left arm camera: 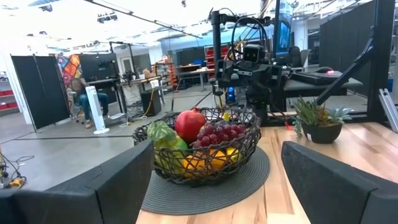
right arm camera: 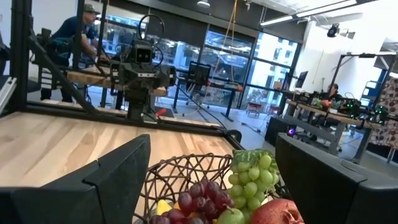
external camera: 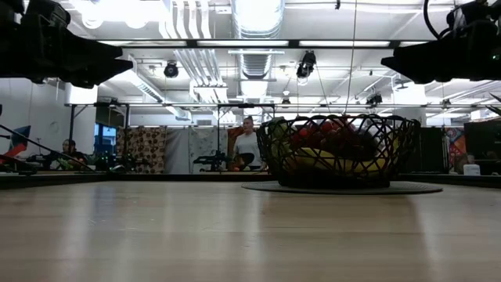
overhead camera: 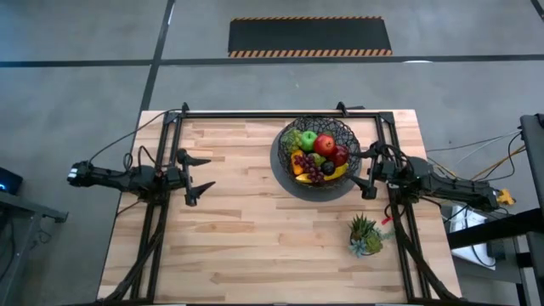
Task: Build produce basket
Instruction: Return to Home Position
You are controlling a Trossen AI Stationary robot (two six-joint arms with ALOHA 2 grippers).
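Presently catalogued, clock directions read from the high view.

1. Wire basket (overhead camera: 281, 172): round, black, on its grey disc base. It stands at 1 o'clock from the centre of the wooden table (overhead camera: 238, 229). It has no long axis, so every side is alike.

Contents:
- green apple (overhead camera: 308, 140) at 12 o'clock in the bowl
- crowned red fruit (overhead camera: 324, 144) just beside the apple
- second red fruit (overhead camera: 341, 155) at 3 o'clock
- green grapes (overhead camera: 293, 138) at 10 o'clock
- orange piece (overhead camera: 299, 167) at 8 o'clock
- purple grapes (overhead camera: 315, 174) at 6 o'clock
- yellow banana (overhead camera: 340, 172) at 4 o'clock
- dark plum (overhead camera: 328, 168) between grapes and banana

All produce in view lies inside the bowl.

2. Right gripper (overhead camera: 368, 173): fingers spread, nothing held. It sits just beside the disc base, with the basket at 9 o'clock from it. This is the nearer arm.

3. Left gripper (overhead camera: 201, 176): fingers spread, empty. It is well apart from the basket, which lies at 3 o'clock from it.

4. Potted plant (overhead camera: 365, 235): at 5 o'clock from the basket, near the right arm, outside the bowl.

Judgement: loading looks complete and only the retreat is left. The right gripper would best draw off toward 3 o'clock, away from the wire rim and clear of the plant.
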